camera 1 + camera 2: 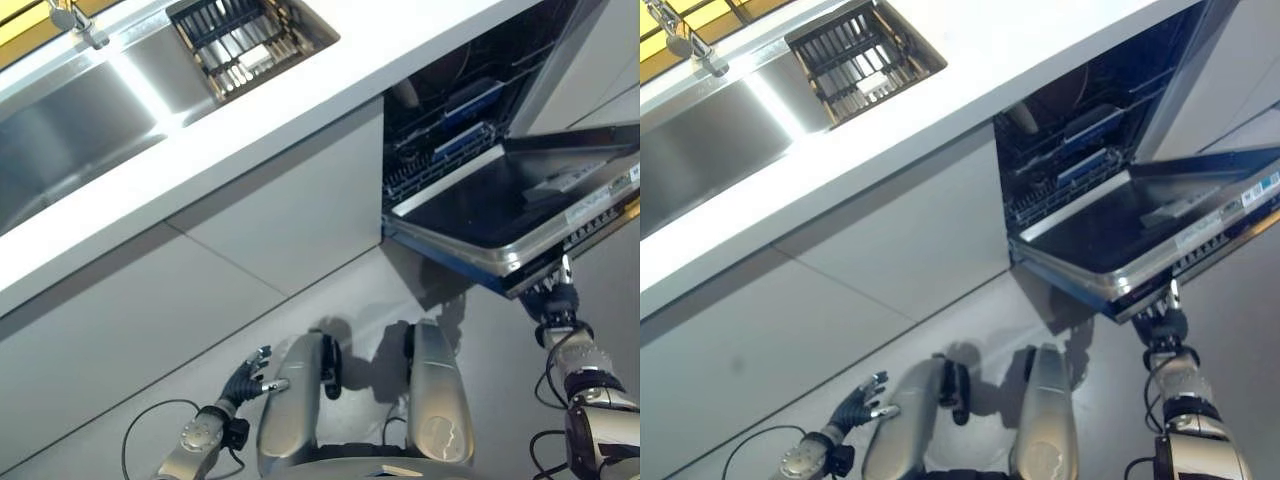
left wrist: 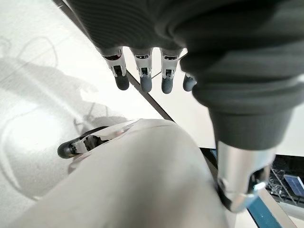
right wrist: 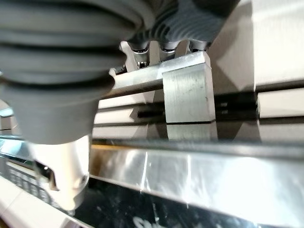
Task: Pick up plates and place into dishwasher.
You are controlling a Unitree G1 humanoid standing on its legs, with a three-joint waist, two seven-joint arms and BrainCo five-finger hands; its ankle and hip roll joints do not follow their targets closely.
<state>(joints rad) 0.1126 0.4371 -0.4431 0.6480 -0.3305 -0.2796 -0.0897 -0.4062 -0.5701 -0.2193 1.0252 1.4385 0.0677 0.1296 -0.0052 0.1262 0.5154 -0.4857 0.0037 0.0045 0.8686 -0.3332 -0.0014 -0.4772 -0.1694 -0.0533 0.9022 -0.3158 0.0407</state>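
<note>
Overhead, the left eye view looks down on a long white worktop (image 1: 300,95) with a stainless steel sink basin (image 1: 70,130) set into it and a dark wire dish rack (image 1: 245,40) sitting in the smaller basin beside it; whether the pale items in that rack are plates is hard to tell. Under the worktop, pale grey cabinet fronts (image 1: 200,270) run to the open built-in dishwasher (image 1: 450,120), whose dark inside shows wire racks with blue parts. Its steel-edged door (image 1: 500,215) hangs part-way down, and the right hand (image 1: 556,297) reaches up to the door's outer edge. The left hand (image 1: 252,375) hangs low over the grey floor (image 1: 380,290), well apart from the dishwasher.

The right eye view gives the same layout, with the right hand (image 1: 1164,322) just under the door's lip (image 1: 1140,290).

In the left wrist view the left hand (image 2: 152,71) has its dark-tipped fingers (image 2: 145,83) in a loose, nearly straight row, holding nothing.

In the right wrist view the right hand (image 3: 156,28) has its fingers (image 3: 166,50) hooked over the brushed silver bar handle (image 3: 156,78) of the door, with the handle's square metal mount (image 3: 187,92) just beside them.
</note>
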